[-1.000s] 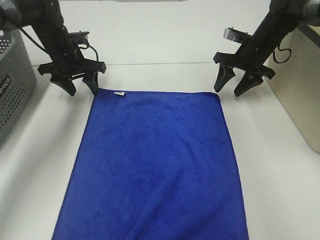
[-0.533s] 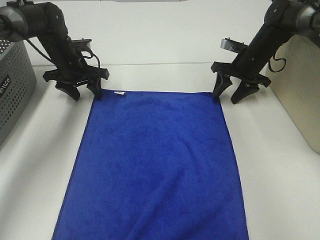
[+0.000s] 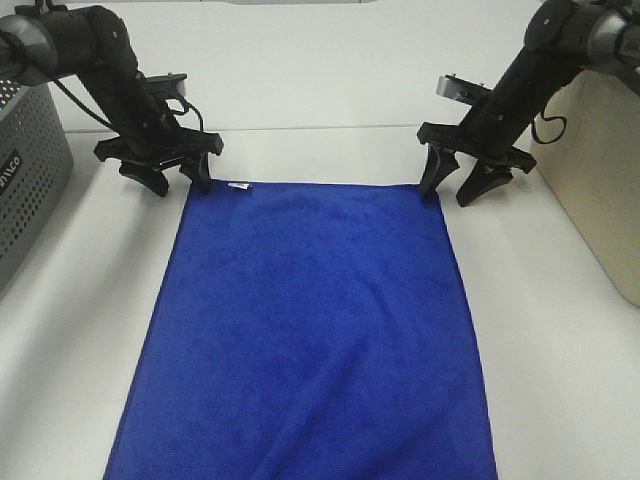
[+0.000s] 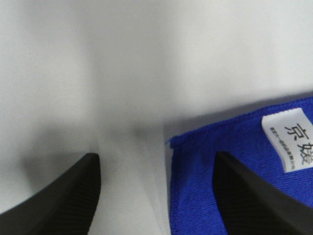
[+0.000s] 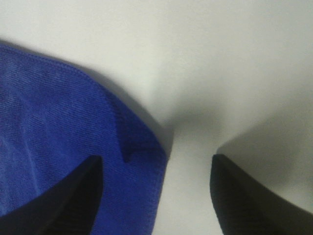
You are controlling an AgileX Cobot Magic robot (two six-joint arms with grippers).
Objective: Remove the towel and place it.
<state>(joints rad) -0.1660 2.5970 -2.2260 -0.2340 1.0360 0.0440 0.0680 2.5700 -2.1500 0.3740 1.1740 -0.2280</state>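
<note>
The royal-blue towel lies flat on the white table, running from its far edge down to the near edge of the exterior view. A small white tag marks its far left corner. My left gripper stands open and low over that corner. In the left wrist view the towel corner lies between the left gripper's fingers. My right gripper is open astride the far right corner. The right wrist view shows that towel corner between the right gripper's fingers. Neither holds anything.
A grey perforated basket stands at the left edge of the table. A beige box stands at the right edge. The white wall meets the table just behind both grippers.
Both grippers have come down and inward onto the towel's far corners, the left moving right and the right moving left. Their jaws stayed open. The towel has not moved.
</note>
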